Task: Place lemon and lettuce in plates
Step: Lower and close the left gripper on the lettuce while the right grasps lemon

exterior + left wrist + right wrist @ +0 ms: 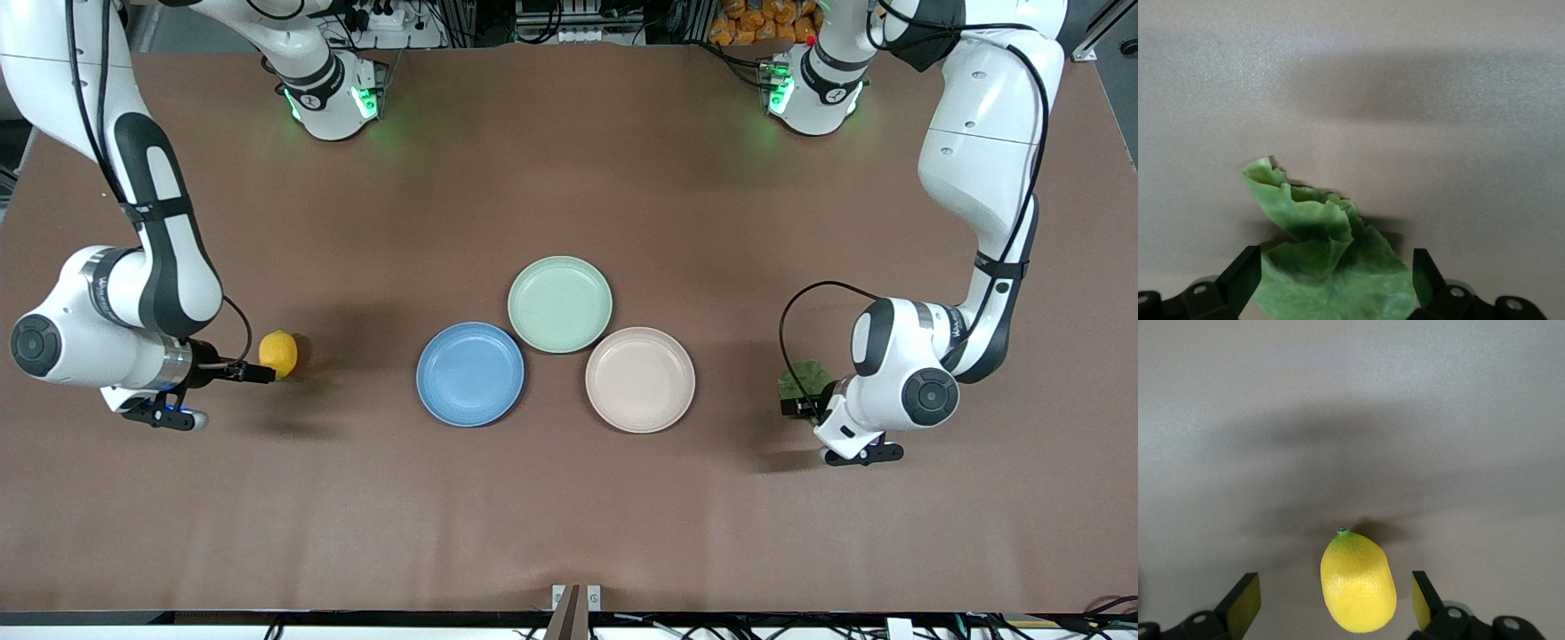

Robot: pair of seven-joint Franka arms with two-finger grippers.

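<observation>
The yellow lemon point(278, 353) lies on the brown table toward the right arm's end. My right gripper point(265, 372) is above it and open; in the right wrist view the lemon point(1358, 583) sits between the fingers point(1245, 603) with a gap on each side. The green ruffled lettuce point(803, 379) lies toward the left arm's end. My left gripper point(799, 402) is open around it, and the leaf point(1308, 217) fills the space between its fingers point(1426, 273). The blue plate point(470, 373) and the beige plate point(640, 380) stand empty mid-table.
A pale mint-green plate point(560, 303), empty, sits close to both other plates and lies farther from the front camera than they do. The brown table mat point(569, 516) stretches bare toward the front camera. Both robot bases stand along the edge farthest from the front camera.
</observation>
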